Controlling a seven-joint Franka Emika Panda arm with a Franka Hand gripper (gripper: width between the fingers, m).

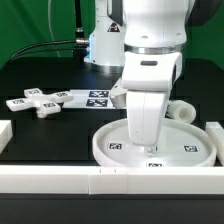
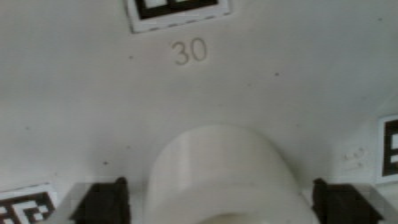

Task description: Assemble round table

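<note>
Two fingers (image 2: pixel 103 203) stand open around the leg (image 2: pixel 221 180) over the disc (image 1: pixel 196 133).

Open black tabletop (image 1: pixel 45 135) on the exterior view's left; blocked ahead by cross-shaped piece (image 1: pixel 34 102), marker board (image 1: pixel 92 98), near border rail (image 1: pixel 60 178).

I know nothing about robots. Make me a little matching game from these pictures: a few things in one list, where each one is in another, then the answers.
Things
1. large rimmed round white disc
2. small white cross-shaped piece
3. short thick white cylinder leg
4. flat white marker board

Places
A. on the black table, toward the exterior view's left
B. between the jaws of the gripper, over the disc
C. in front, beside the white border rail
D. flat on the table behind the disc, carrying only tags

Pairs: 1-C, 2-A, 3-B, 4-D
</note>
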